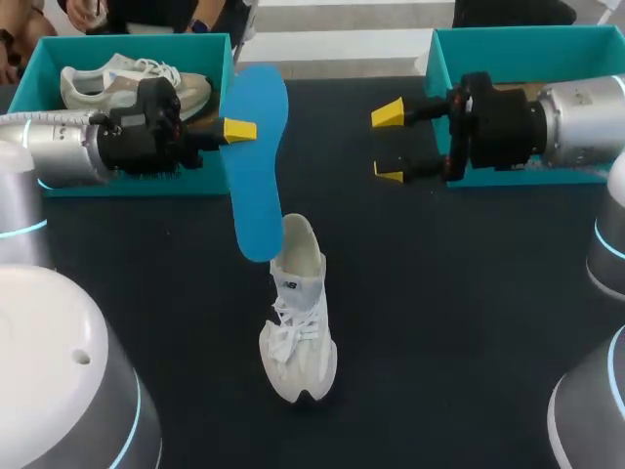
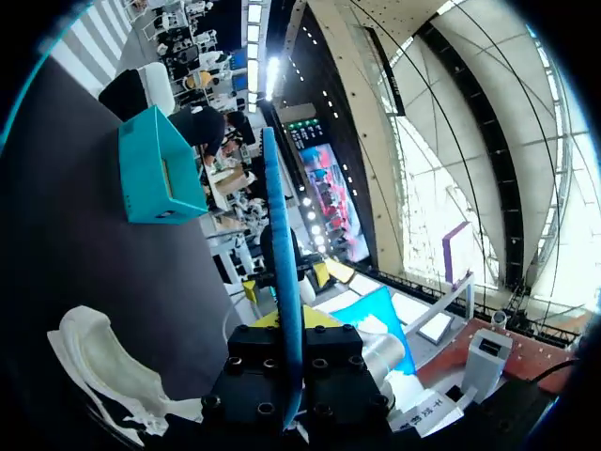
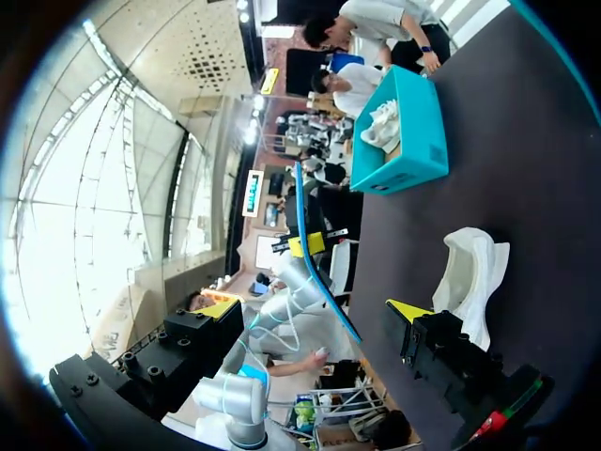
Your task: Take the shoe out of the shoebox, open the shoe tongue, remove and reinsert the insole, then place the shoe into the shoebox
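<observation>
A white shoe point(image 1: 298, 322) stands on the dark table, toe toward the front edge. My left gripper point(image 1: 239, 129) is shut on a blue insole point(image 1: 256, 166), which hangs in the air with its lower end just above the shoe's heel opening. In the left wrist view the insole point(image 2: 280, 235) shows edge-on between my left gripper's point(image 2: 286, 324) fingers, with the shoe point(image 2: 103, 366) down beside them. My right gripper point(image 1: 391, 145) is open and holds nothing, to the right of the insole. The right wrist view shows my right gripper point(image 3: 315, 308) spread wide, the insole point(image 3: 324, 282) ahead and the shoe point(image 3: 470, 272) beside it.
A teal shoebox point(image 1: 137, 186) at the back left holds a second pale shoe point(image 1: 117, 83); my left arm lies across its front. Another teal shoebox point(image 1: 508, 54) stands at the back right, behind my right arm. The first box point(image 3: 399, 132) also shows ahead in the right wrist view.
</observation>
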`<action>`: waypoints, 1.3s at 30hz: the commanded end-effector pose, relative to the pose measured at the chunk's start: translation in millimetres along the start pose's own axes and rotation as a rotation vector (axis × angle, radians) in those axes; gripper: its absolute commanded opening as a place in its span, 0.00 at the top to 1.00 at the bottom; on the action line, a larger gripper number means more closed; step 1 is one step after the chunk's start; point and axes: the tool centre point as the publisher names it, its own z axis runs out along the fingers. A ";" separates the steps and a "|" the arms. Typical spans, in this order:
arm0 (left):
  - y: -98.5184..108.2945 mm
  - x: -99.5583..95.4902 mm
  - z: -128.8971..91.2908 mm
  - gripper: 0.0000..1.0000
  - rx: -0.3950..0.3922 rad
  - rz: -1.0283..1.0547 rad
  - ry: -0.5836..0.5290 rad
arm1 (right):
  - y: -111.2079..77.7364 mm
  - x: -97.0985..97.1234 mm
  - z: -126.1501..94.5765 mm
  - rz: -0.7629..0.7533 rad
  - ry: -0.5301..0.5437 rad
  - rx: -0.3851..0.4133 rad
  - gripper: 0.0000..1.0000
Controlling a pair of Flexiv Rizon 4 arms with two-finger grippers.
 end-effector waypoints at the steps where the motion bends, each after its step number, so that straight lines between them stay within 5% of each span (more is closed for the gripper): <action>1: -13.2 -14.0 -0.9 1.00 -0.135 1.195 0.052 | 0.8 -0.2 2.6 0.001 -0.001 -0.001 0.00; 10: -15.7 -14.6 9.2 1.00 -0.237 1.849 -0.010 | 0.8 -0.2 2.6 0.001 -0.001 -0.001 0.00; 18: -5.6 -0.5 6.7 1.00 -0.216 1.776 -0.116 | 0.8 -0.2 2.6 0.001 -0.001 -0.001 0.00; 19: -5.1 -0.1 7.1 1.00 -0.174 1.649 -0.118 | 0.8 -0.2 2.6 0.001 -0.001 -0.001 0.00; 39: -5.1 -0.1 7.1 1.00 -0.174 1.649 -0.118 | 0.8 -0.2 2.6 0.001 -0.001 -0.001 0.00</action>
